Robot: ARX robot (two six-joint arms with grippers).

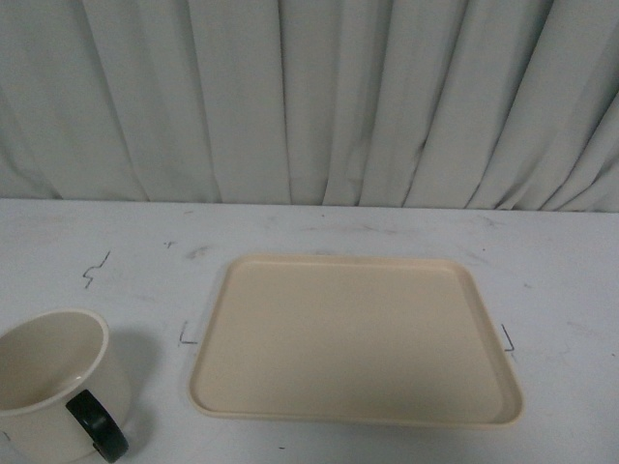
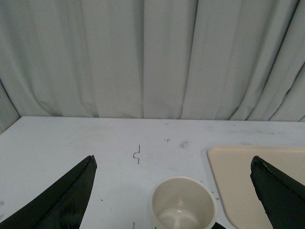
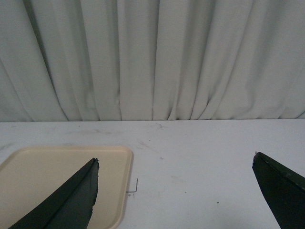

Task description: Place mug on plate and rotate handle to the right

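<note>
Dark, tapered claw fingers (image 2: pixel 62 200)

One cream-white mug (image 1: pixel 53 387) with one black looped handle (image 1: pixel 97 425). One beige rectangular plate (image 1: pixel 353 338). One white worktop (image 1: pixel 542 251) and one pale pleated curtain (image 1: pixel 309 97) behind its far edge. Two end effectors, the left end effector (image 2: pixel 172 160) and the right end effector (image 3: pixel 175 160), each showing two dark fingers (image 2: pixel 66 195). Three small dark marks on the worktop: one squiggle (image 1: pixel 95 271) and two brackets (image 1: pixel 187 333), one at each side edge of the plate
</note>
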